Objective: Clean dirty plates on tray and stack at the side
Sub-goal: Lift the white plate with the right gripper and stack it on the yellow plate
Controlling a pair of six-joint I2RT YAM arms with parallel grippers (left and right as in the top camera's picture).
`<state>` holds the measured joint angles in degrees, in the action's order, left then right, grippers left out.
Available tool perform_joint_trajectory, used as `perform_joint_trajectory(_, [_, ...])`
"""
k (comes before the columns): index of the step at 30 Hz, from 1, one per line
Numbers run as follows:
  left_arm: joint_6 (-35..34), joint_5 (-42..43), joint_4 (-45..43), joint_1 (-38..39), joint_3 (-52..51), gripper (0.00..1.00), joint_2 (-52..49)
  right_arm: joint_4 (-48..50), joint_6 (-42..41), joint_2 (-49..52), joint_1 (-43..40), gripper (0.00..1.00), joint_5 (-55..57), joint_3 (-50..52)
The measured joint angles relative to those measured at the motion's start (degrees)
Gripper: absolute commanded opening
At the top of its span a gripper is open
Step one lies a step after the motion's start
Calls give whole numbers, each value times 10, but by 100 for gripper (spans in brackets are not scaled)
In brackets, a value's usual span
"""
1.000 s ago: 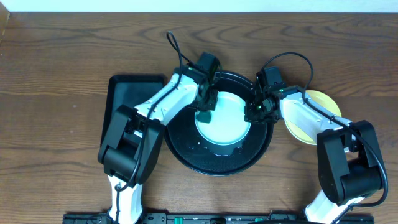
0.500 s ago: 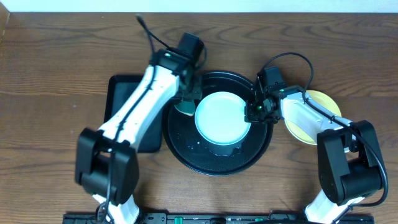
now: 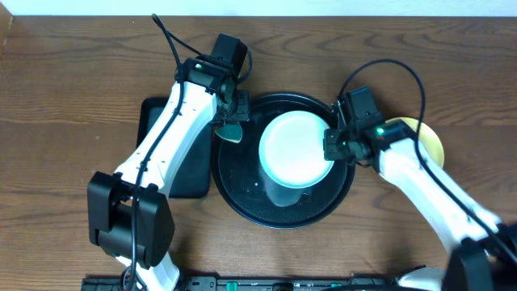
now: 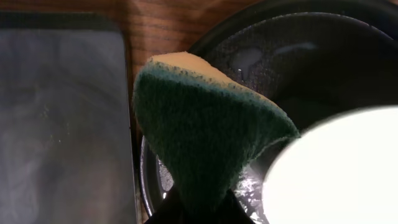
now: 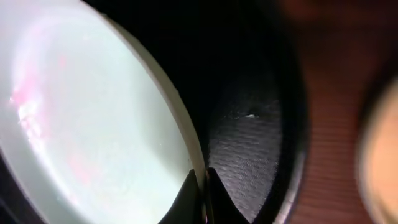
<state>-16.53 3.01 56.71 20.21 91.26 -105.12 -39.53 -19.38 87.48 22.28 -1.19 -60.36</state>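
**Item 1. Round black tray** (image 3: 239, 198), raised rim, standing mid-way across the wooden table (image 3: 73, 81).
- Contents: we record one pale mint plate (image 3: 295, 149) over the tray's middle, reaching toward the rim at 3 o'clock.
- Below that plate's 6 o'clock edge a pale blue sliver shows. We do not enter it as a second mint plate (image 3: 279, 196).
- Wet droplets (image 3: 250, 186) speckle the tray floor at 8 o'clock.

**Item 2. Right gripper** (image 3: 329, 145), clenched on the mint plate's rim at 3 o'clock.
- In the right wrist view its tips (image 5: 199, 186) pinch the thin edge of the plate (image 5: 93, 112).
- The plate there stands tilted against the dark tray floor (image 5: 249, 143).
- We cannot tell how far it clears that floor.

**Item 3. Yellow plate** (image 3: 432, 141), outside the tray on the table at the tray's 3 o'clock, partly covered by the right arm.

**Item 4. Rectangular black tray** (image 3: 161, 129), just beside the round tray at its 9 o'clock. We cannot tell whether the rims touch.

**Item 5. Left gripper** (image 3: 230, 121), grasping a green sponge (image 3: 232, 133) above the round tray's 10 o'clock rim.
- In the left wrist view the sponge (image 4: 205, 143) is squeezed into a wedge, green face forward with a yellow edge on top.
- It is close to the mint plate (image 4: 336, 168) but apart from it.
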Motion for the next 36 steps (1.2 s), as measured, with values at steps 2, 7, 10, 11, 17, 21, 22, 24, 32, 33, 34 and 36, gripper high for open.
perform_joint_trajectory(2, [0, 0, 0, 0, 0, 8, 0, -14, 4, -28, 20, 1, 48, 0])
perform_joint_trajectory(7, [0, 0, 0, 0, 0, 7, 0, -37, 7, -71, 71, 1, 154, 0])
perform_joint_trajectory(10, [0, 0, 0, 0, 0, 8, 0, -42, 8, -90, 107, 1, 223, 0])
perform_joint_trajectory(11, [0, 0, 0, 0, 0, 8, 0, -42, 8, -97, 121, 1, 248, 0])
perform_joint_trajectory(17, [0, 0, 0, 0, 0, 8, 0, -43, 10, -118, 202, 1, 401, 0])
perform_joint_trajectory(21, [0, 0, 0, 0, 0, 8, 0, -43, 12, -119, 252, 1, 508, 0])
perform_joint_trajectory(22, [0, 0, 0, 0, 0, 8, 0, -43, 12, -119, 265, 1, 534, 0])
perform_joint_trajectory(24, [0, 0, 0, 0, 0, 8, 0, -43, 12, -119, 289, 1, 585, 0])
perform_joint_trajectory(32, [0, 0, 0, 0, 0, 8, 0, -43, 17, -119, 352, 1, 749, 0])
perform_joint_trajectory(33, [0, 0, 0, 0, 0, 8, 0, -42, 17, -119, 358, 1, 767, 0])
perform_joint_trajectory(34, [0, 0, 0, 0, 0, 8, 0, -41, 17, -119, 363, 1, 784, 0])
perform_joint_trajectory(36, [0, 0, 0, 0, 0, 8, 0, -39, 18, -119, 372, 1, 811, 0])
